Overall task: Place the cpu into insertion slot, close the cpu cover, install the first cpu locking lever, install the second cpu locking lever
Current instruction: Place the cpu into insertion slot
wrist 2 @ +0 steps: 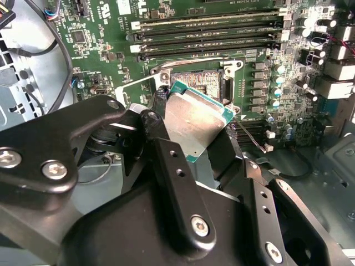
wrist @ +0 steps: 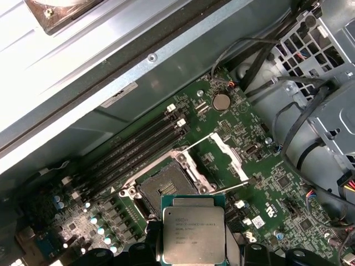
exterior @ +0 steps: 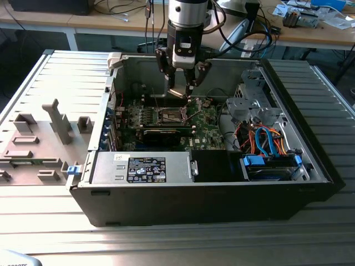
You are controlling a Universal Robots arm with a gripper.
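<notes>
evidently the first step is in hand: the gripper [exterior: 181,94], hanging inside the open computer case [exterior: 310,166], has its black fingers clamped on the cpu [wrist: 193,233], held clear of the board near the bare insertion slot [wrist: 166,185] and not yet seated. the chip is a thin flat square with a matte grey metal lid and green rim, while the cpu cover [wrist: 224,151], a shiny silver frame, stands swung open beside a thin wire locking lever [wrist: 233,186]. placing it, i judge, calls for levelling the chip, squaring its edges to the socket and setting it down flat without force.
</notes>
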